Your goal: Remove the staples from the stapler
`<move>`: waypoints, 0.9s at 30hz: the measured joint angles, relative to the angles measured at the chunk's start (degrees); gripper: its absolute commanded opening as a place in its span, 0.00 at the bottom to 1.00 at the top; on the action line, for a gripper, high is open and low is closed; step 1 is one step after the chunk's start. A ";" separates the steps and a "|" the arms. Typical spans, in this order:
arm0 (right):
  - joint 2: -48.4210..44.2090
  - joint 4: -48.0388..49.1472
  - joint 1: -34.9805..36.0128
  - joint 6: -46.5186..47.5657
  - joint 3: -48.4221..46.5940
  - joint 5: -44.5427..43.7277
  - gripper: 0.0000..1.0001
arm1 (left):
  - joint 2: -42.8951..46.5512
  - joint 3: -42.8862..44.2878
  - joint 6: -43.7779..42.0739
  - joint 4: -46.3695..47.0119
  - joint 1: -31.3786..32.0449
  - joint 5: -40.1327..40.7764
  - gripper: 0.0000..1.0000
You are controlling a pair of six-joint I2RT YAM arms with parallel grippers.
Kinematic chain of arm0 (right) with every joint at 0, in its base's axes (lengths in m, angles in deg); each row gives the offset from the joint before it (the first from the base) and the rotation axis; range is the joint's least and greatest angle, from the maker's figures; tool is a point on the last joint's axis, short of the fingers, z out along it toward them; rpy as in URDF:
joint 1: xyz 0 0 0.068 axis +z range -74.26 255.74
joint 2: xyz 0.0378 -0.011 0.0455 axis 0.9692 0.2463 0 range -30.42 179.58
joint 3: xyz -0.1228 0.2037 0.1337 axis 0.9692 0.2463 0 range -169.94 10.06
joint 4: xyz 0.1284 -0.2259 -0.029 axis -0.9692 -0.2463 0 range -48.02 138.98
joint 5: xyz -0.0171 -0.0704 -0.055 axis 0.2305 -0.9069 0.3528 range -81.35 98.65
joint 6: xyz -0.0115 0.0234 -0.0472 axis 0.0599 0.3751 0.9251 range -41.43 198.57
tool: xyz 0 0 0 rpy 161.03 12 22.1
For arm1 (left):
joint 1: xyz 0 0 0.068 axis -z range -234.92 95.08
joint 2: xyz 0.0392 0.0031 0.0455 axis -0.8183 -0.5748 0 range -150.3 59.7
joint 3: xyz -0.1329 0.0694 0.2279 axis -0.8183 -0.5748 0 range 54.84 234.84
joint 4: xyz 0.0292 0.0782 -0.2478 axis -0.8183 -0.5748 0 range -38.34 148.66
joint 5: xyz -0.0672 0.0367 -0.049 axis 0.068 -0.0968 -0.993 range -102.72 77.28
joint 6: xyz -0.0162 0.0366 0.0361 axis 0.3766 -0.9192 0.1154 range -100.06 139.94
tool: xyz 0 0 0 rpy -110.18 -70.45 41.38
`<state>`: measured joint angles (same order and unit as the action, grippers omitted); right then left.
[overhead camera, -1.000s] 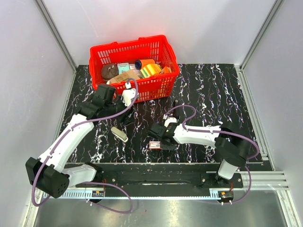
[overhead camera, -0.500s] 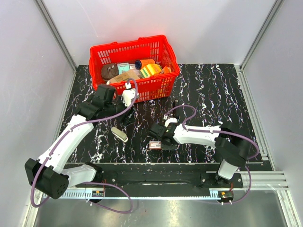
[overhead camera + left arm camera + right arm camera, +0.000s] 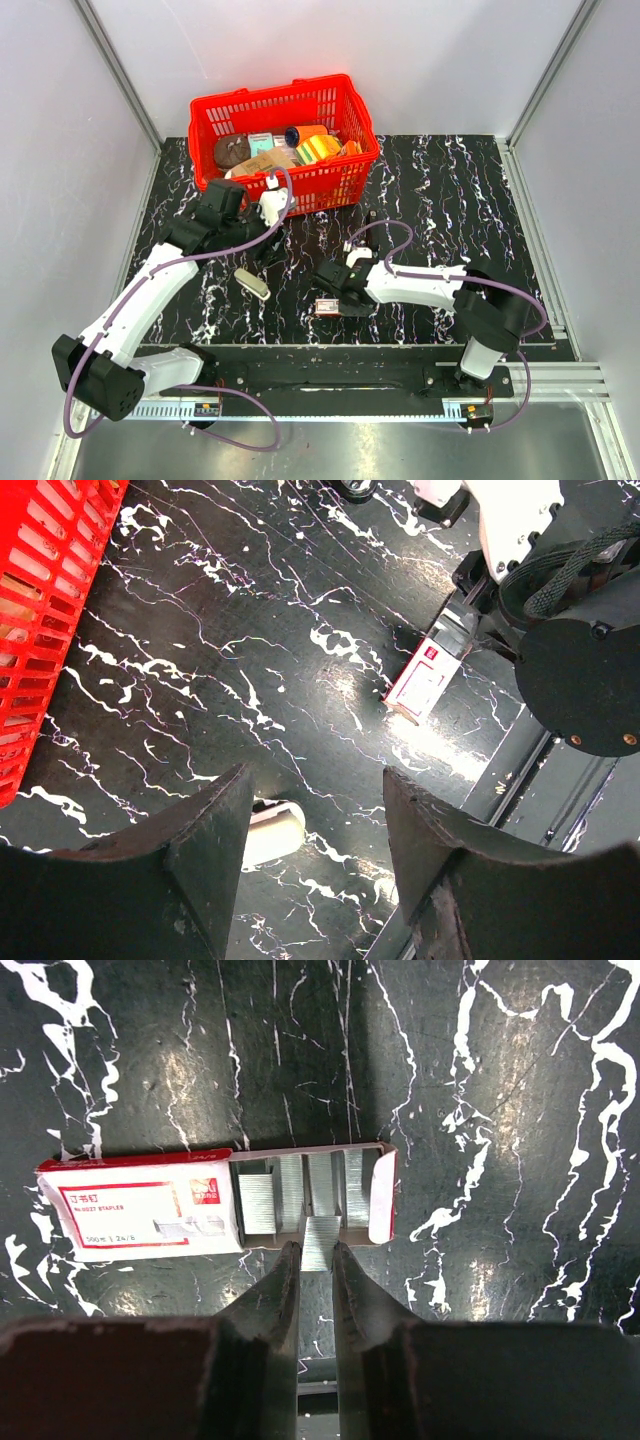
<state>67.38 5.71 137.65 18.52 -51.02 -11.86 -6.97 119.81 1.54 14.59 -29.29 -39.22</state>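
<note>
Black marbled tabletop (image 3: 450, 190), open room toward its right edge (red basket (image 3: 270, 97) back left): pale stapler (image 3: 253, 283) lies diagonal, far-left to near-right, by the empty, half-spread left gripper (image 3: 315, 780); right gripper (image 3: 315, 1248) pinches a staple strip (image 3: 320, 1235) at the staple box (image 3: 140, 1210).

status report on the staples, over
Left gripper jaws open, empty. Right gripper jaws shut on staple strip at open box. Stapler lies untouched. Nothing in the way.
</note>
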 measured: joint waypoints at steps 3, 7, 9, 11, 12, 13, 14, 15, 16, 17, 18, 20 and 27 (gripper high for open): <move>0.42 -0.02 0.00 0.26 -0.55 -0.02 0.08 | 0.22 -0.24 -0.02 0.09 0.00 0.02 0.58; 0.87 -0.09 0.00 0.31 -0.63 -0.04 0.08 | 0.46 -0.63 -0.02 0.02 0.00 0.02 0.58; 1.03 -0.11 0.00 0.31 -0.63 -0.04 0.08 | 0.52 -0.74 -0.02 0.02 0.00 0.02 0.58; 1.11 -0.11 0.00 0.31 -0.63 -0.04 0.08 | 0.59 -0.76 -0.02 0.02 0.04 0.02 0.58; 1.14 -0.11 -0.02 0.31 -0.63 -0.04 0.08 | 0.59 -0.76 -0.02 0.02 0.04 0.02 0.58; 1.16 -0.11 0.00 0.31 -0.63 -0.04 0.08 | 0.59 -0.76 -0.02 0.00 0.04 0.02 0.58; 1.18 -0.11 0.00 0.31 -0.63 -0.04 0.08 | 0.59 -0.76 -0.02 0.00 0.04 0.02 0.58; 1.18 -0.11 0.00 0.33 -0.63 -0.04 0.08 | 0.59 -0.76 -0.02 0.02 0.04 0.02 0.58; 1.20 -0.11 -0.02 0.37 -0.66 -0.04 0.08 | 0.59 -0.76 0.00 0.00 0.04 0.02 0.58; 1.22 -0.11 0.00 0.42 -0.68 -0.04 0.08 | 0.59 -0.76 0.00 0.02 0.07 0.02 0.58; 1.29 -0.13 0.00 0.48 -0.76 -0.04 0.08 | 0.59 -0.76 0.00 0.00 0.11 0.02 0.58; 1.44 -0.15 0.00 0.68 -1.03 -0.04 0.08 | 0.61 -0.76 0.00 0.02 0.15 0.02 0.58; 1.66 -0.13 0.00 1.20 -1.60 -0.09 0.11 | 0.74 -0.90 0.00 0.00 0.26 0.02 0.59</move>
<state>69.04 5.58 137.65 19.72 -52.62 -11.95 -6.23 118.92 1.54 14.59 -29.03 -39.20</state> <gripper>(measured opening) 0.192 0.587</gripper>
